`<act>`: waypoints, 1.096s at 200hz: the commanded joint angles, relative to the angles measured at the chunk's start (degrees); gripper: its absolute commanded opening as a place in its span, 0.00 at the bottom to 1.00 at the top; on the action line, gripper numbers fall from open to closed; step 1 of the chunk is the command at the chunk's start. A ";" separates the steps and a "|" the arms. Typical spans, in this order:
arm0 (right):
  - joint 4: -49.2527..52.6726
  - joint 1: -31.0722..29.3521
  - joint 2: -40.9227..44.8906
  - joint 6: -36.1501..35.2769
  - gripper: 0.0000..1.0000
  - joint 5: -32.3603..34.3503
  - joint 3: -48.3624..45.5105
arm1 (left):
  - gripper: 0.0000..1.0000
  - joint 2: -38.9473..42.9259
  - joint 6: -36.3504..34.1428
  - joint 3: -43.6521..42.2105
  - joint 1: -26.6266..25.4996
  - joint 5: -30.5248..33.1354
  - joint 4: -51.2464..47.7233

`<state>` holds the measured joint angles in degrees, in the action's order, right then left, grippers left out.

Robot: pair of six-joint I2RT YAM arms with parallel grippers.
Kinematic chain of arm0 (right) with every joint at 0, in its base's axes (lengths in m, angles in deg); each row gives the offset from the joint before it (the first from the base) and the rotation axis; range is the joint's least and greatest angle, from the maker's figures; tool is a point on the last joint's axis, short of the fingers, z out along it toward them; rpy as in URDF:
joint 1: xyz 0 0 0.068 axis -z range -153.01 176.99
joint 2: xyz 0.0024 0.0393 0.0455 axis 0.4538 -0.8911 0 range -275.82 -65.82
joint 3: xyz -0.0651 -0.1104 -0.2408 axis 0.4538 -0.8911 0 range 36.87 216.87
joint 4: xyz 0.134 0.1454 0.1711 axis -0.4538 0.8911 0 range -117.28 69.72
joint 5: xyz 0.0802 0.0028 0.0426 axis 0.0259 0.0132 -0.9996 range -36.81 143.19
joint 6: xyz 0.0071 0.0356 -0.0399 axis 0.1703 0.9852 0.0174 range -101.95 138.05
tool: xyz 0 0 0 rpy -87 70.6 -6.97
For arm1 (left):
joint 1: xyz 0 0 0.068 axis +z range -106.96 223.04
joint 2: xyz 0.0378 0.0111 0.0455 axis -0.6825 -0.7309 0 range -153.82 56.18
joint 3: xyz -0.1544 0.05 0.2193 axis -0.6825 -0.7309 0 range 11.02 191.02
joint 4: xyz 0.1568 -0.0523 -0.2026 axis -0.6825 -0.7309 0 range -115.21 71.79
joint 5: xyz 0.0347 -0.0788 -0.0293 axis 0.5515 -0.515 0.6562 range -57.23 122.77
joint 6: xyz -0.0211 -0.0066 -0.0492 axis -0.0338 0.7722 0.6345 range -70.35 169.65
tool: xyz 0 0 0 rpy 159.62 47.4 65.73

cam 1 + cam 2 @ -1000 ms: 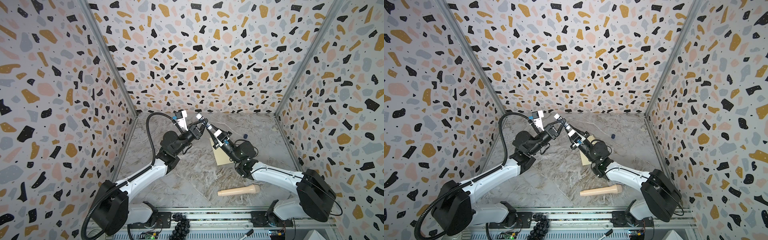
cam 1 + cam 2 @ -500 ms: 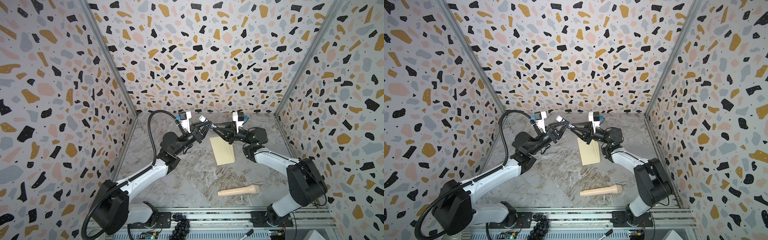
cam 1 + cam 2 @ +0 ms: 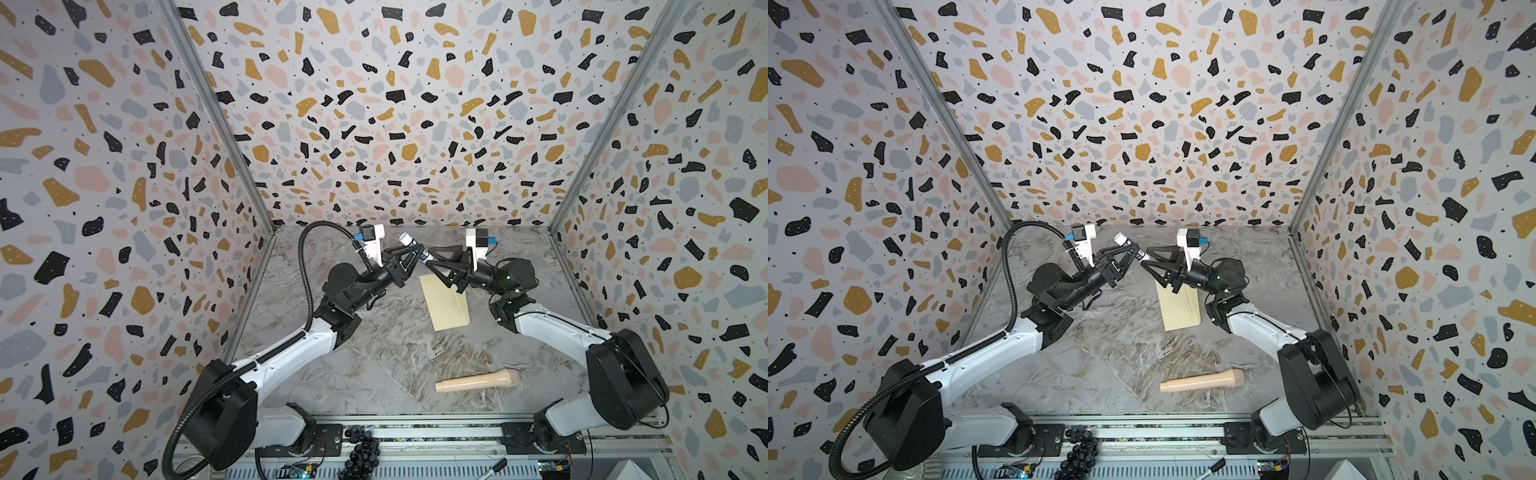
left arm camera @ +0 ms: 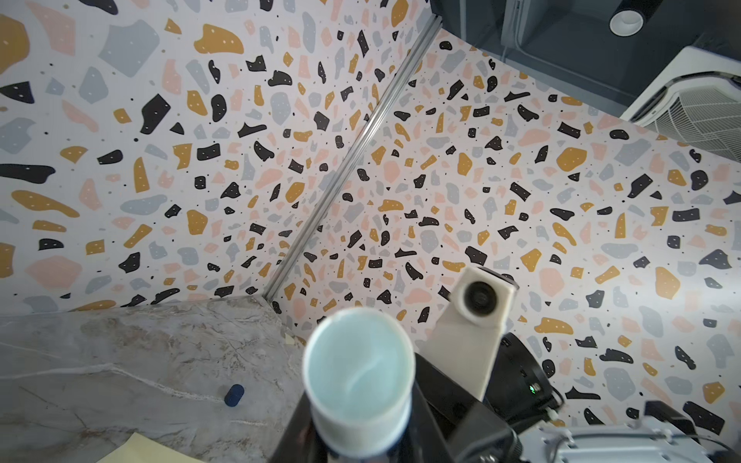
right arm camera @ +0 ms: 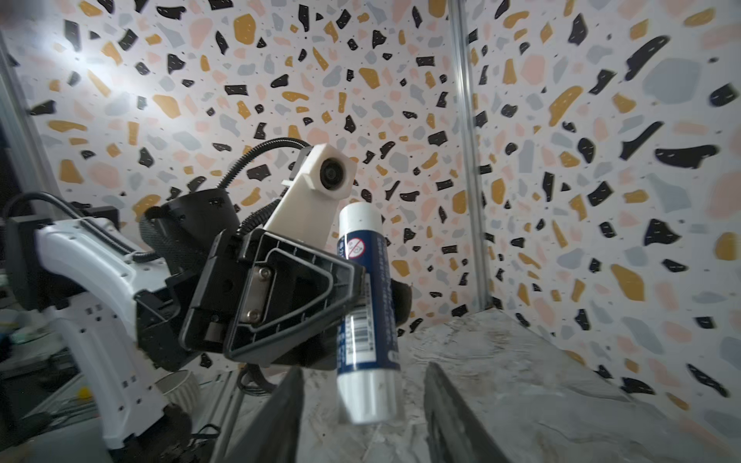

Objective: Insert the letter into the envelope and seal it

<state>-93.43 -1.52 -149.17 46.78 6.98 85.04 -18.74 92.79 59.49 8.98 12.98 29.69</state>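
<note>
The pale yellow envelope (image 3: 444,305) (image 3: 1179,309) lies flat on the marble table (image 3: 374,353), and one corner of it (image 4: 136,449) shows in the left wrist view. The letter is not in view. Above the envelope's far end, my left gripper (image 3: 415,252) (image 3: 1130,251) (image 4: 357,433) is shut on a white and blue glue stick (image 3: 412,245) (image 3: 1127,244) (image 4: 359,377) (image 5: 367,304). My right gripper (image 3: 430,258) (image 3: 1145,259) (image 5: 363,371) faces it, open, with its fingers either side of the stick's white end and gaps showing.
A beige wooden handle (image 3: 478,380) (image 3: 1202,380) lies near the front edge. A small dark blue cap (image 4: 233,395) rests on the table towards the back. Black beads (image 3: 359,449) sit on the front rail. Terrazzo walls close in three sides.
My right gripper turned almost in place, facing the left gripper. Its jaws have since opened off the glue stick's end. The left gripper kept its hold.
</note>
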 commanded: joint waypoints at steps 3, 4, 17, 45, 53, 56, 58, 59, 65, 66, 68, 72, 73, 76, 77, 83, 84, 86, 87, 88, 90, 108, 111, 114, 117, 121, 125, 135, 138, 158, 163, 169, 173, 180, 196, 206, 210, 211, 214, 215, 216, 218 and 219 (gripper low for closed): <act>9.64 -6.97 9.86 -32.98 0.66 25.43 -4.62 | 0.00 1.09 1.84 1.89 -0.04 2.79 1.03; 9.60 -7.38 10.00 -34.28 0.67 26.20 -4.81 | 0.00 1.09 1.90 1.89 -0.04 2.81 1.00; 8.67 -11.00 11.27 -44.69 0.69 34.74 -6.92 | 0.00 1.18 2.57 2.05 -0.04 2.92 1.21; 7.95 -14.71 11.39 -54.36 0.69 42.18 -7.73 | 0.00 1.10 3.36 2.42 -0.04 2.71 1.65; 7.04 -15.48 11.22 -55.44 0.68 44.05 -7.81 | 0.00 1.09 3.39 2.42 -0.04 2.70 1.67; 6.52 -15.78 11.05 -55.82 0.68 44.78 -7.88 | 0.00 1.13 3.51 2.42 -0.04 2.72 1.59; 6.22 -15.91 11.03 -56.11 0.67 45.24 -7.90 | 0.00 1.10 3.46 2.42 -0.04 2.71 1.63; 6.13 -16.03 10.98 -56.22 0.67 45.47 -7.86 | 0.00 1.09 3.45 2.42 -0.04 2.73 1.65; 5.46 -16.51 10.70 -57.04 0.66 46.58 -7.91 | 0.00 1.12 3.56 2.40 -0.04 2.69 1.71; 5.39 -16.58 10.68 -57.17 0.66 46.75 -7.86 | 0.00 1.10 3.59 2.37 -0.04 2.72 1.74; 5.28 -16.75 10.60 -57.42 0.65 47.16 -7.83 | 0.00 1.13 3.55 2.36 -0.04 2.71 1.69; 5.15 -17.02 10.39 -57.97 0.64 47.77 -7.65 | 0.00 1.13 3.66 2.33 -0.04 2.74 1.67; 5.11 -17.06 10.35 -58.11 0.64 47.87 -7.60 | 0.00 1.11 3.68 2.33 -0.04 2.74 1.72; 5.15 -17.22 10.15 -58.43 0.64 48.27 -7.44 | 0.00 1.09 3.69 2.33 -0.04 2.69 1.70; 5.20 -17.25 10.10 -58.57 0.64 48.39 -7.41 | 0.00 1.09 3.70 2.33 -0.04 2.71 1.73; 5.39 -17.57 9.74 -59.26 0.63 48.87 -7.02 | 0.00 1.15 3.82 2.25 -0.04 2.73 1.78; 5.49 -17.60 9.68 -59.33 0.63 48.95 -6.98 | 0.00 1.12 3.85 2.25 -0.04 2.73 1.81; 5.50 -17.69 9.56 -59.52 0.62 49.05 -6.84 | 0.00 1.09 3.86 2.25 -0.04 2.74 1.79; 5.55 -17.75 9.54 -59.59 0.62 49.13 -6.80 | 0.00 1.09 3.87 2.25 -0.04 2.70 1.82; 5.57 -17.78 9.44 -59.67 0.62 49.17 -6.74 | 0.00 1.09 3.88 2.25 -0.04 2.67 1.79; 5.59 -17.84 9.26 -59.85 0.62 49.31 -6.63 | 0.00 1.09 3.93 2.25 -0.04 2.70 1.79; 5.33 -18.50 8.47 -60.78 0.57 50.00 -6.07 | 0.00 1.00 4.08 2.25 -0.04 2.74 1.89; 5.37 -18.58 8.34 -60.81 0.56 50.13 -5.94 | 0.00 1.04 4.08 2.25 -0.04 2.67 1.92; 5.35 -18.66 8.18 -60.81 0.55 50.09 -5.83 | 0.00 1.03 4.08 2.25 -0.04 2.69 1.90; 5.33 -18.75 8.08 -60.81 0.55 50.13 -5.73 | 0.00 1.00 4.06 2.25 -0.04 2.69 1.97; 5.33 -18.82 7.97 -60.79 0.54 50.04 -5.59 | 0.00 1.03 4.16 2.29 -0.08 2.69 1.98; 5.33 -18.86 7.87 -60.81 0.53 50.00 -5.45 | 0.00 1.04 4.22 2.25 -0.04 2.69 1.95; 5.06 -19.09 7.55 -60.85 0.50 50.00 -5.29 | 0.00 1.00 4.15 2.25 -0.04 2.61 2.01; 4.92 -19.15 7.51 -60.82 0.48 50.00 -5.27 | 0.00 1.02 4.17 2.25 -0.04 2.63 1.95; 4.59 -19.29 7.07 -60.81 0.42 49.91 -4.85 | 0.00 0.93 4.35 2.25 -0.05 2.46 1.94; 4.63 -19.30 7.00 -60.83 0.40 49.91 -4.71 | 0.00 0.91 4.45 2.25 -0.04 2.35 1.94; 4.63 -19.29 6.78 -60.75 0.39 49.91 -4.51 | 0.00 0.85 4.47 2.25 -0.04 2.30 2.02; 4.63 -19.30 6.68 -60.74 0.38 49.99 -4.33 | 0.00 0.84 4.48 2.29 -0.04 2.24 2.07; 4.63 -19.30 6.47 -60.72 0.36 50.00 -4.14 | 0.00 0.89 4.59 2.33 -0.04 2.14 1.97; 4.72 -19.30 6.15 -60.64 0.31 49.91 -3.70 | 0.00 0.75 4.63 2.33 -0.04 1.97 2.02; 5.19 -19.26 5.84 -60.64 0.29 49.83 -3.31 | 0.00 0.74 4.72 2.33 -0.04 1.92 2.05; 5.40 -19.25 5.71 -60.64 0.29 49.82 -3.19 | 0.00 0.74 4.74 2.33 -0.04 1.91 2.08; 5.41 -19.28 5.68 -60.68 0.29 49.86 -3.13 | 0.00 0.74 4.75 2.33 -0.04 1.93 2.05; 5.46 -19.30 5.58 -60.64 0.29 49.87 -3.04 | 0.00 0.75 4.76 2.33 -0.04 1.94 2.05; 5.56 -19.30 5.62 -60.64 0.29 49.89 -3.01 | 0.00 0.74 4.76 2.33 -0.04 1.90 2.04; 5.53 -19.30 5.55 -60.64 0.29 49.94 -3.00 | 0.00 0.78 4.77 2.33 -0.04 1.84 2.07; 5.53 -19.30 5.50 -60.64 0.29 49.92 -2.99 | 0.00 0.77 4.77 2.33 -0.04 1.81 2.08; 5.56 -19.34 5.49 -60.64 0.29 49.91 -2.94 | 0.00 0.75 4.77 2.33 -0.04 1.84 2.05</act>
<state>-87.29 -20.54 -143.53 -13.94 56.66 79.29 -18.74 97.24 59.80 9.00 15.47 28.33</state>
